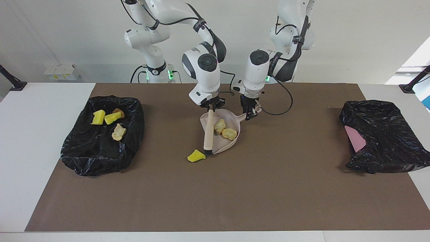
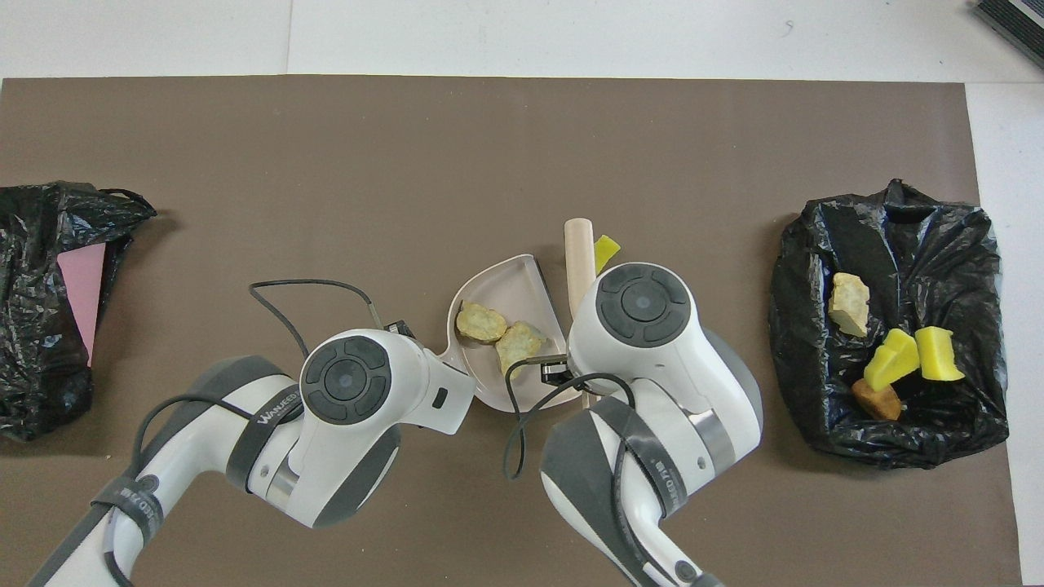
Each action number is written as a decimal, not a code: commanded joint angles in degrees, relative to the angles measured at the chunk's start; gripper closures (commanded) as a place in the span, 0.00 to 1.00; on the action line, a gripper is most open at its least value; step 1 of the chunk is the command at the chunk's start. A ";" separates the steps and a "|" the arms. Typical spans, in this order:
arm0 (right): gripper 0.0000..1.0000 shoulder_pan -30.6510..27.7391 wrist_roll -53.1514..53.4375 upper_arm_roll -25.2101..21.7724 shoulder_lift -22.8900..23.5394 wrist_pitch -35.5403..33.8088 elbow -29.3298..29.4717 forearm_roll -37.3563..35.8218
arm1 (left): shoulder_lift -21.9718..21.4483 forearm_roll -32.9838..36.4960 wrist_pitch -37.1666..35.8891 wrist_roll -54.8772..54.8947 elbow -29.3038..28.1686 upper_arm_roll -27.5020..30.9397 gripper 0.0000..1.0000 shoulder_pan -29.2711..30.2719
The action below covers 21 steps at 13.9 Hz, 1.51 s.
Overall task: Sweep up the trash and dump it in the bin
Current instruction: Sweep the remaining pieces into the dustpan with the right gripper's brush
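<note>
Two beige chunks (image 1: pixel 225 129) already lie in the dustpan (image 1: pixel 235 119), its handle clamped by the left gripper (image 1: pixel 250 115), while the right gripper (image 1: pixel 210 107), clamped on the brush (image 1: pixel 208 134), must next nudge the yellow scrap (image 1: pixel 196 156) at mid-table in.

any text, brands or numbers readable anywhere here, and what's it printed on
"WANJEED": on the dark grey band around the left arm, overhead view.
Similar white lettering on the dark grey band around the right arm, overhead view: too slanted to read.
Small white boxes by the wall, facing view: any print too small to read.
Nothing readable on the pale pink plastic dustpan, the beige brush or the black bin bags.
</note>
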 commanded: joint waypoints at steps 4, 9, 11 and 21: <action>1.00 -5.98 -13.10 0.45 1.36 -0.31 2.59 -7.35 | 2.21 -0.95 -3.88 -5.44 4.28 0.22 1.00 1.58; 1.00 -10.73 -26.61 0.45 4.43 1.80 5.14 -8.41 | 3.27 -0.78 -9.44 -6.05 7.98 0.31 1.00 1.58; 1.00 -10.73 -28.59 0.36 6.63 5.21 5.23 -10.42 | 3.27 -0.69 -9.35 -6.14 7.72 0.31 1.00 1.40; 1.00 -7.75 -28.50 0.80 12.53 3.31 5.77 -12.30 | 2.65 -0.69 -6.89 -5.88 5.79 0.22 1.00 1.05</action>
